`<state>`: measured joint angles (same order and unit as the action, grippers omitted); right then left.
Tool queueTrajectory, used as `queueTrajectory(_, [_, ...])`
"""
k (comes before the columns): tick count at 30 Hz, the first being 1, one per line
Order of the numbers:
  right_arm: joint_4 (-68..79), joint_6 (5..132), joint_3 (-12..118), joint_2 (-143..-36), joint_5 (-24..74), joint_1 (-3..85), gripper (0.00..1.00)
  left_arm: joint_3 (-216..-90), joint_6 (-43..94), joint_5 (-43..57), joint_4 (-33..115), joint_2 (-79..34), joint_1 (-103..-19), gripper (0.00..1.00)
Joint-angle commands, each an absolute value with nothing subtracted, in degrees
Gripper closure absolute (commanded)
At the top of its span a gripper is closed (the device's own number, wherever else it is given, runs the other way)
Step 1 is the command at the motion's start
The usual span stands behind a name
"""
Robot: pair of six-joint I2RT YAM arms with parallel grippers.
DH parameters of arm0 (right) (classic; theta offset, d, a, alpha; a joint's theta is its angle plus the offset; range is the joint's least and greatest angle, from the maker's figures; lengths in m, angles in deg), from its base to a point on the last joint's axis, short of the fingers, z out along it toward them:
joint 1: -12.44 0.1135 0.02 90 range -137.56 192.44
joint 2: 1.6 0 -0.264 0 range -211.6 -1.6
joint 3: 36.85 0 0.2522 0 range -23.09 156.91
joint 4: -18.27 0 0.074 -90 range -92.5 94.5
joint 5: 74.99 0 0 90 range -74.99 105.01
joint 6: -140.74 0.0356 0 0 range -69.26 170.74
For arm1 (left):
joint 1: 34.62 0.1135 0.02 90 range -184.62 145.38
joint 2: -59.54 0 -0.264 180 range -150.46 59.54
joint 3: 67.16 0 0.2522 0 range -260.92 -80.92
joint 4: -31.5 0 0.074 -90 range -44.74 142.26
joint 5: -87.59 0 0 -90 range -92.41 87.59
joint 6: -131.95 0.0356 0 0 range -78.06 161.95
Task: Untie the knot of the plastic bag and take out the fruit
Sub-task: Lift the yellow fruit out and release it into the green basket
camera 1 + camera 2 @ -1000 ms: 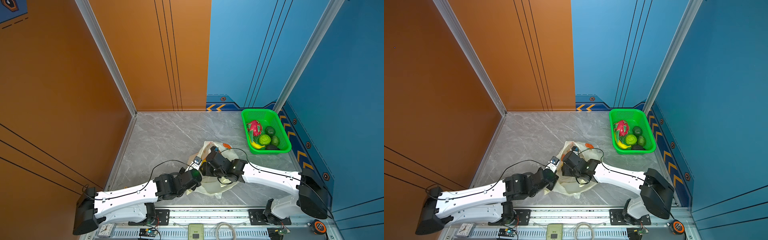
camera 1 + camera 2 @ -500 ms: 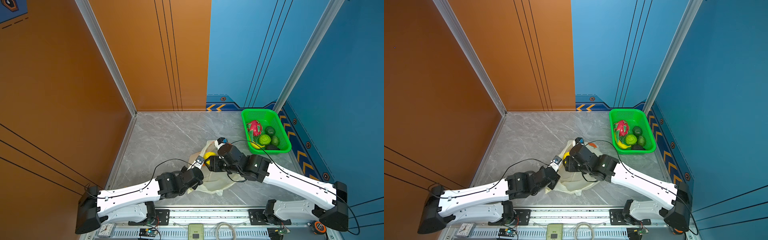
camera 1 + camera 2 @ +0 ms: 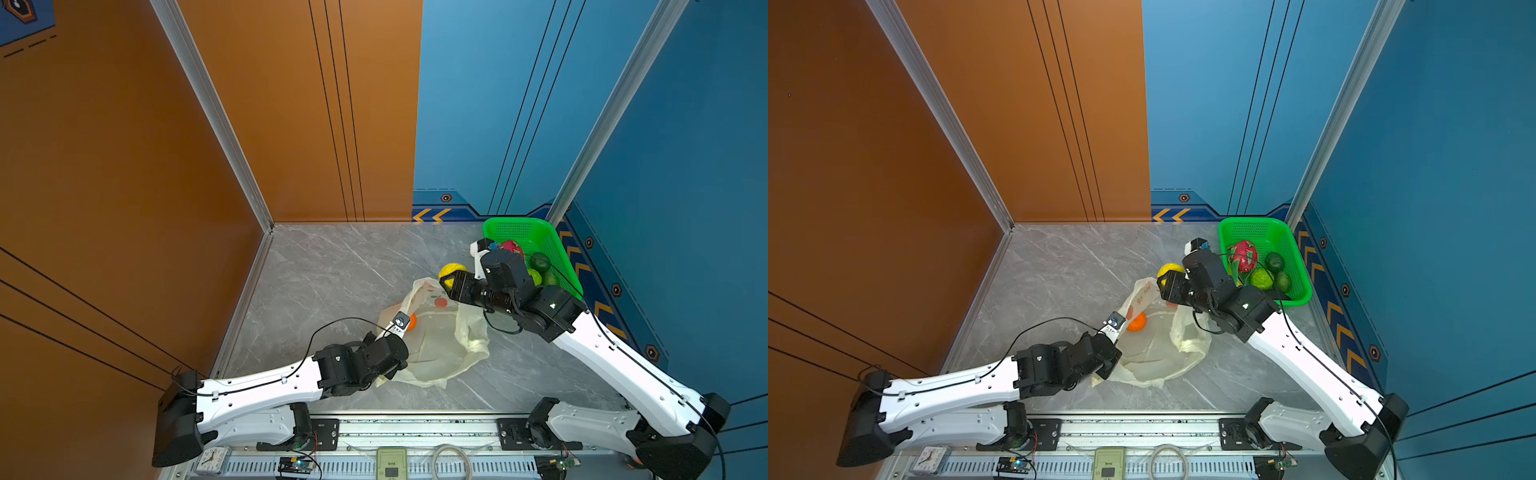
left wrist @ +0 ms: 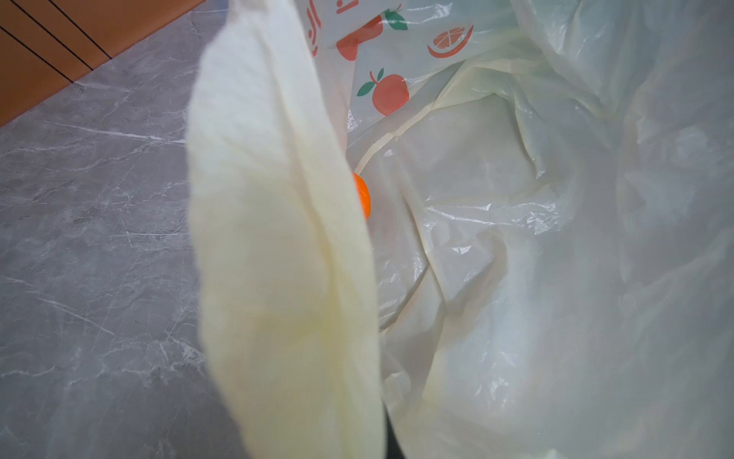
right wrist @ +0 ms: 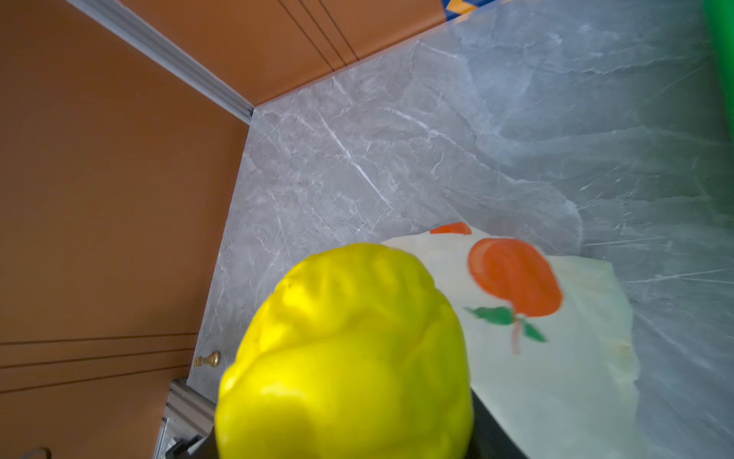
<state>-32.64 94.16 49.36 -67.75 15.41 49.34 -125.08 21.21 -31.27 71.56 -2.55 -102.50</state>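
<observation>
while the right gripper (image 3: 451, 277) clasps the lemon (image 3: 451, 268) in half-closed jaws, the green basket (image 3: 515, 227) lies behind its wrist, toward the far-right corner of the table (image 3: 332, 270).

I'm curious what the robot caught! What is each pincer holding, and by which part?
Right pincer grips the yellow lemon by its sides. Left pincer pinches the plastic bag by a cream edge strip.

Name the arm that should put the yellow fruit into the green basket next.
Right. The right gripper holds the yellow fruit close beside the green basket. The left gripper is shut on the plastic bag, farther from the basket, with an orange lying inside the bag.
</observation>
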Motion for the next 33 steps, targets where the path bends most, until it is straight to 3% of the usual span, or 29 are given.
queueTrajectory(1, [-34.71,90.82,49.69,-65.64,19.63,41.71,0.43,-127.23,22.20,-30.71,70.57,-3.16,-101.95,1.00])
queueTrajectory(9, [-32.28,84.01,46.75,-69.35,26.39,19.98,0.43,-127.99,22.65,-30.68,70.16,-3.87,-101.92,1.00])
queueTrajectory(14, [-26.49,81.72,47.60,-77.48,27.00,10.09,0.43,-128.58,22.70,-30.34,70.05,-4.71,-101.94,1.00])
queueTrajectory(29, [-20.76,80.80,64.76,-107.37,24.28,-0.28,0.42,-129.32,22.39,-31.07,70.06,-5.41,-102.27,1.00])
queueTrajectory(33, [-21.35,81.28,68.05,-111.98,23.73,-0.92,0.35,-129.35,22.08,-31.33,70.06,-5.33,-102.38,1.00])
